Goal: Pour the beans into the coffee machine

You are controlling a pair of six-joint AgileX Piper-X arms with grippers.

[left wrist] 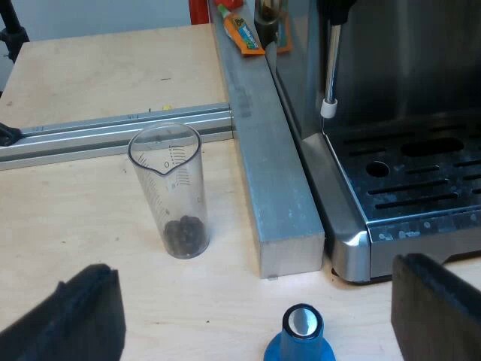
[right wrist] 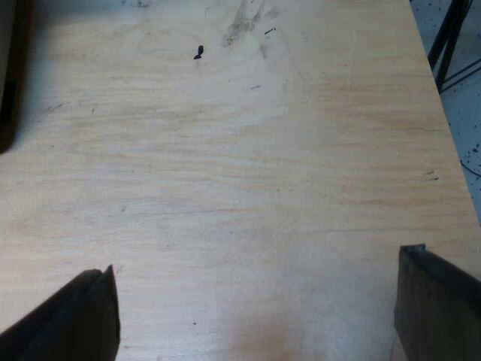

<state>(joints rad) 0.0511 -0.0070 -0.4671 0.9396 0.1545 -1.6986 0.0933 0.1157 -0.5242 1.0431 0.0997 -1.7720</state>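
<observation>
Black left pincer [left wrist: 255, 312] wide, near measuring glass [left wrist: 174, 192] and blue tamper [left wrist: 301, 335]; right pincer [right wrist: 255, 312] wide over tabletop [right wrist: 240, 150].

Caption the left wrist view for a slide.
Open left gripper above the wooden table, before an upright clear measuring glass holding dark coffee beans; round blue tamper and steel espresso machine nearby.

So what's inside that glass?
A small heap of dark beans lies at the bottom of the glass; above them it is empty. The beans hide its floor.
</observation>
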